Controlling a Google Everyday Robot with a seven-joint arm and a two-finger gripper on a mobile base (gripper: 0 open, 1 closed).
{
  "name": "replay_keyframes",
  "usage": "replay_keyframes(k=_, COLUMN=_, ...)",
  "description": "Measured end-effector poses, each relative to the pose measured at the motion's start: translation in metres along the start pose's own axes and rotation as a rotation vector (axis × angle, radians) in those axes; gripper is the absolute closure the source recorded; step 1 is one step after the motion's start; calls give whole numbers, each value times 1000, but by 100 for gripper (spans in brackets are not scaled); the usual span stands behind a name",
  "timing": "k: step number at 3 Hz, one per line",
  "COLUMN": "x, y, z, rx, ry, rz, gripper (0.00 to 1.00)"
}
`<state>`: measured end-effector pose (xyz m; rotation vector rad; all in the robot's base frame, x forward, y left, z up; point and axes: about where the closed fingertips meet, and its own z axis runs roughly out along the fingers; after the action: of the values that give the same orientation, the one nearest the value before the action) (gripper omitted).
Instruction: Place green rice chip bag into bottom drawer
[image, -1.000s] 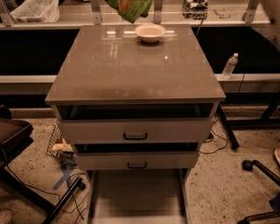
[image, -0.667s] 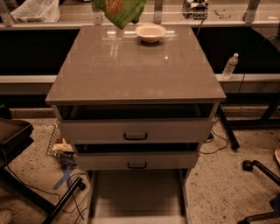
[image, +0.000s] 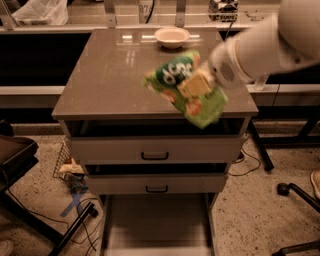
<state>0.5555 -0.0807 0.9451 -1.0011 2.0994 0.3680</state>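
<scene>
The green rice chip bag (image: 187, 90) is light green with a dark-green round logo and orange patches. It hangs in the air over the right front part of the cabinet top, tilted. My gripper (image: 196, 85) is shut on its middle, with the white arm (image: 260, 45) coming in from the upper right. The bottom drawer (image: 156, 222) is pulled out at the foot of the cabinet; its pale floor shows below the two upper grey-fronted drawers (image: 155, 150).
A white bowl (image: 172, 36) stands at the back of the brown cabinet top (image: 105, 80). A chair (image: 15, 160) and cables are at the left on the floor. A chair base (image: 295, 200) is at the right. A plastic bag (image: 40, 12) lies at the back left.
The arm has swung in from the top of the view, bringing the bag down and to the right, from near the bowl to over the cabinet's right front.
</scene>
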Motion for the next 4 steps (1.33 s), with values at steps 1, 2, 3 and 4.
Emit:
replay_keyframes(k=1, x=93, y=-2, z=5, rx=18, ry=131, rz=40, gripper=100)
replay_keyframes(k=2, x=104, y=2, z=21, rx=10, ry=121, rz=60, gripper=100)
replay_keyframes(k=3, x=156, y=8, z=44, rx=-8, ry=151, rz=128, gripper=100)
replay_keyframes(k=4, x=229, y=19, z=72, rx=-49, ry=174, rz=227, gripper=100)
